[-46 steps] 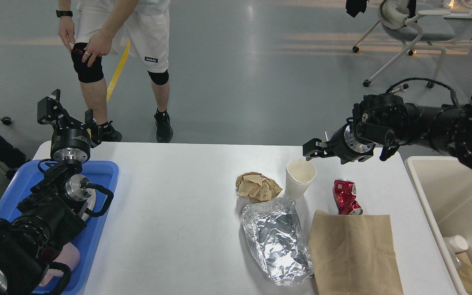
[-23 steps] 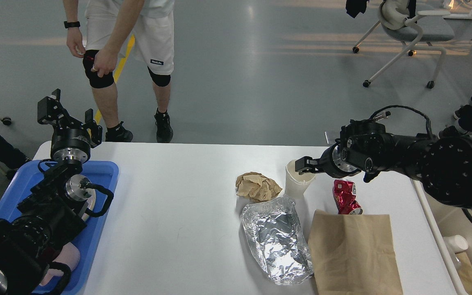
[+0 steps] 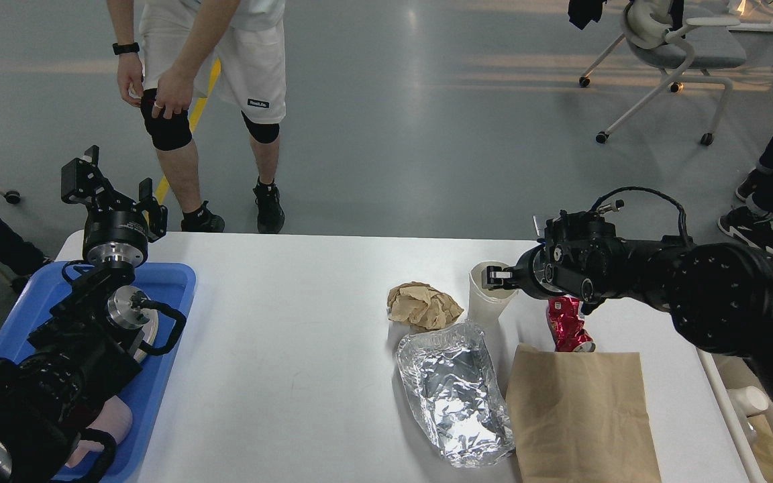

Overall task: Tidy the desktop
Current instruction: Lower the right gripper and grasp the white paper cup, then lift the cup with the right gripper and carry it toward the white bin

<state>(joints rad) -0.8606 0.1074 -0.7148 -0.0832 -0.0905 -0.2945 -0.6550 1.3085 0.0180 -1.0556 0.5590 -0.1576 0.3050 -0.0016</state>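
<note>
The white desktop carries a crumpled brown paper ball, a white paper cup, a crushed red can, a crumpled foil sheet and a flat brown paper bag. My right gripper sits at the cup's rim, over its mouth; it is seen small and dark, so its fingers cannot be told apart. At the far left my left gripper stands raised above the blue tray, open and holding nothing.
A person stands just beyond the table's far edge on the left. At the right edge of the table a cream bin shows partly behind my right arm. An office chair is far back right.
My right arm has swung left and down, bringing its gripper from above and right of the cup to the cup's rim. The person has shifted slightly right. The left arm is still.
</note>
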